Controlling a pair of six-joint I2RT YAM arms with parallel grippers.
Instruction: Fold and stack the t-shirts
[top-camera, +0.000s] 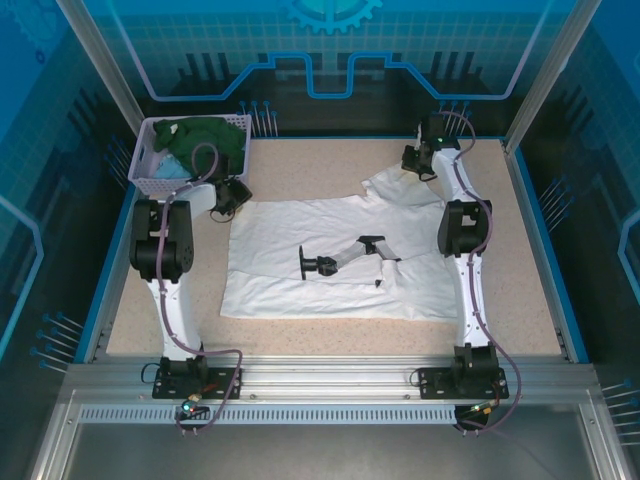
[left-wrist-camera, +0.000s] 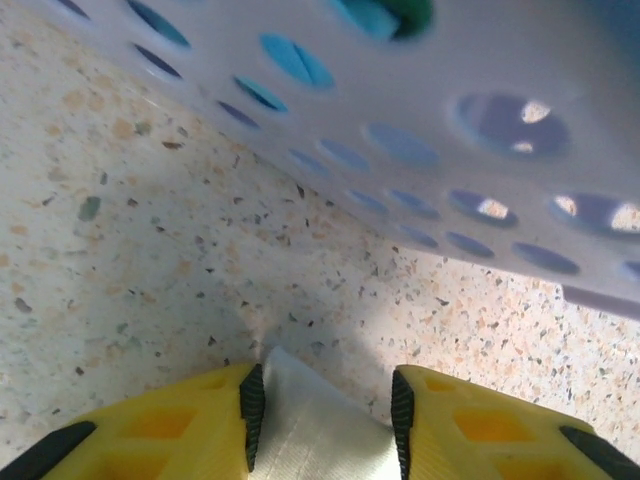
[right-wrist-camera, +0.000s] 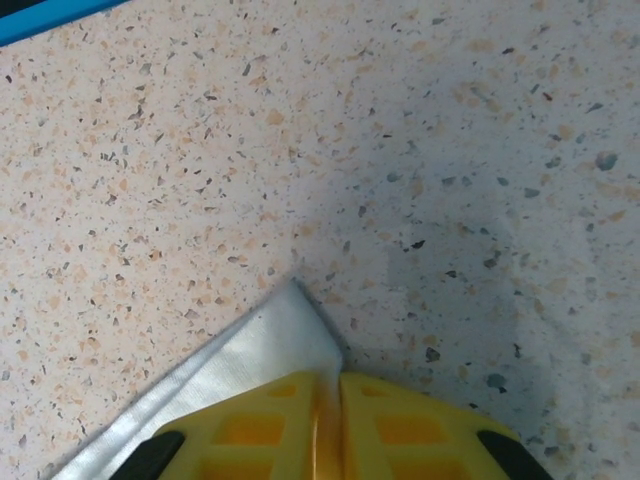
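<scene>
Pinching the white t-shirt (top-camera: 285, 235) at its right far corner and still closing on the left one, both arms are reaching to the back of the table (top-camera: 330, 335), where the shirt is lying spread out with its black print showing. The right gripper (right-wrist-camera: 330, 405) is clenching only the very tip of one corner, its jaws pressed almost together. In the right wrist view most of that cloth is sitting to one side of the fingers, so I am judging that a pull from here is risking the corner sliding out, dropping that side and leaving a crooked fold. The left gripper (left-wrist-camera: 325, 400) is still closing on the white cloth that is lying between its pads, just beside the wall of the lavender basket (left-wrist-camera: 450, 190). A lift or swing on that side is risking a knock against the basket, which is holding the dark green t-shirt (top-camera: 215, 135) and the light blue t-shirt (top-camera: 178, 160). Uneven travel between the two arms is also threatening to skew or bunch the fabric.
</scene>
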